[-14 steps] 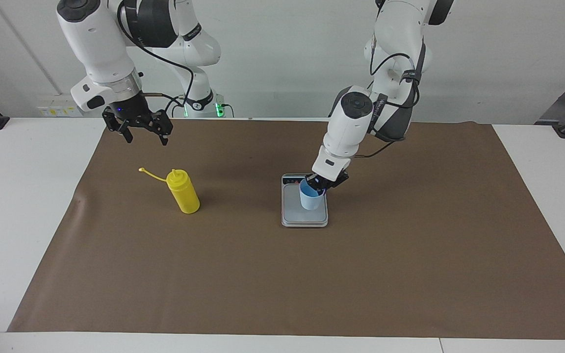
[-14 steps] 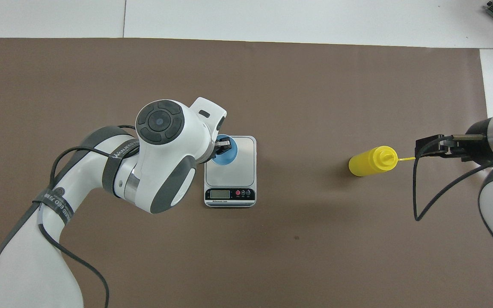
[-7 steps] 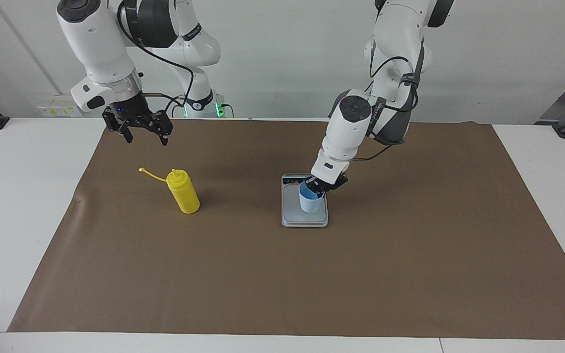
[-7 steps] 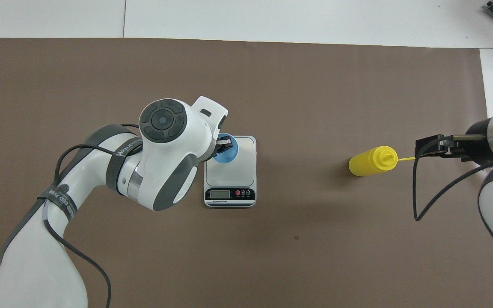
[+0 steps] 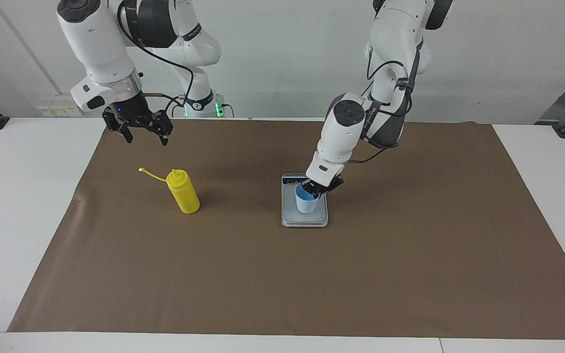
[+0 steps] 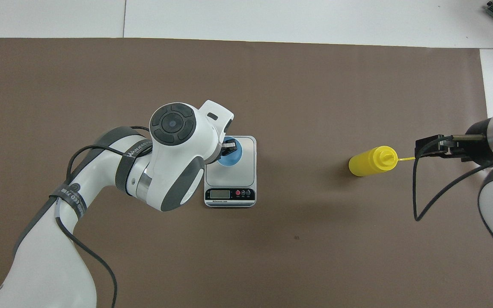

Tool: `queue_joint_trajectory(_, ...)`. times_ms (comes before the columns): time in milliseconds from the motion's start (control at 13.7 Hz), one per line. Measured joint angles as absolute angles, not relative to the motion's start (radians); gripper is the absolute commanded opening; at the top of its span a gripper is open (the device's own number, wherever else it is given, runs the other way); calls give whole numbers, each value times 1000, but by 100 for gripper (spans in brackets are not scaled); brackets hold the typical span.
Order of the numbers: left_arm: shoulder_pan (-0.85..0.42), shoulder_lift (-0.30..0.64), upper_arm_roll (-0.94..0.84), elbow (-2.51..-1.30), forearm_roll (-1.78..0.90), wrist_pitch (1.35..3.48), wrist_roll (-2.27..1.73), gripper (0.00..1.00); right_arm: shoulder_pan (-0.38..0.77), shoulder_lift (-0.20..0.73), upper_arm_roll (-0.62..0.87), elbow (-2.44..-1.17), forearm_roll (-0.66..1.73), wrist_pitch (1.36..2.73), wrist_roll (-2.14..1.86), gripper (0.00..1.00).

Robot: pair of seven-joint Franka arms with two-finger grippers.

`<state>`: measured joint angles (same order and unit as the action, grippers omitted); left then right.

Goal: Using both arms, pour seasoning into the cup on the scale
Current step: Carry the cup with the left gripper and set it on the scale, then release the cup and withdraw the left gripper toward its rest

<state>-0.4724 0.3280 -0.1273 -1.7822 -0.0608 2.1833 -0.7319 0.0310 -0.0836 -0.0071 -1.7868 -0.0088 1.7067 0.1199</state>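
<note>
Left tool (image 5: pixel 318 190) is pinched on the rim of the cup (image 5: pixel 306 202), one fingertip inside it and one outside, its fingers pressed nearly together on the thin wall. That cup is small, light blue and tapered, wider at the top, and it stands upright on the grey-silver plate of the scale (image 5: pixel 304 219), at the plate's end farther from the robots. In the overhead view the scale's (image 6: pixel 246 171) dark display strip, with a pale readout and small round buttons, lies along the short edge nearest the robots, and the cup (image 6: pixel 231 156) is half covered by the left arm's wrist.

Toward the right arm's end of the surface stands the seasoning (image 5: pixel 183 192), a yellow squeeze bottle with a cone nozzle and a thin yellow cap strap reaching out sideways, well apart from the scale. Right tool (image 5: pixel 144 138) hangs spread wide in the air over the brown mat (image 5: pixel 282 284).

That mat covers most of the white surface (image 5: pixel 12 206); a plain pale wall rises at the robots' end. From overhead the right tool (image 6: pixel 432 147) is only partly seen, its arm cut off at the frame's edge.
</note>
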Motion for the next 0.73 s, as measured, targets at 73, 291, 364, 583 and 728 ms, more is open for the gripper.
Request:
queue_joint_trajectory(73, -472, 328, -127, -1782, -56, 2184, -731, 94, 31, -84, -7, -1787, -9, 1707, 120, 100)
queue_joint_trajectory(291, -472, 328, -125, -1781, -20, 2183, -731, 100, 31, -84, -7, -1787, -9, 1707, 120, 100)
queue_joint_trajectory(364, -472, 327, -123, -1776, -11, 2181, -731, 100, 31, -84, -7, -1787, -9, 1707, 120, 100)
queue_joint_trajectory(583, -463, 293, -109, -1753, 12, 2132, -719, 100, 31, -84, -7, -1787, -9, 1707, 120, 100)
queue_joint_trajectory(728, -429, 237, -102, -1745, 14, 2062, -662, 100, 31, -84, -7, -1787, -9, 1707, 120, 100)
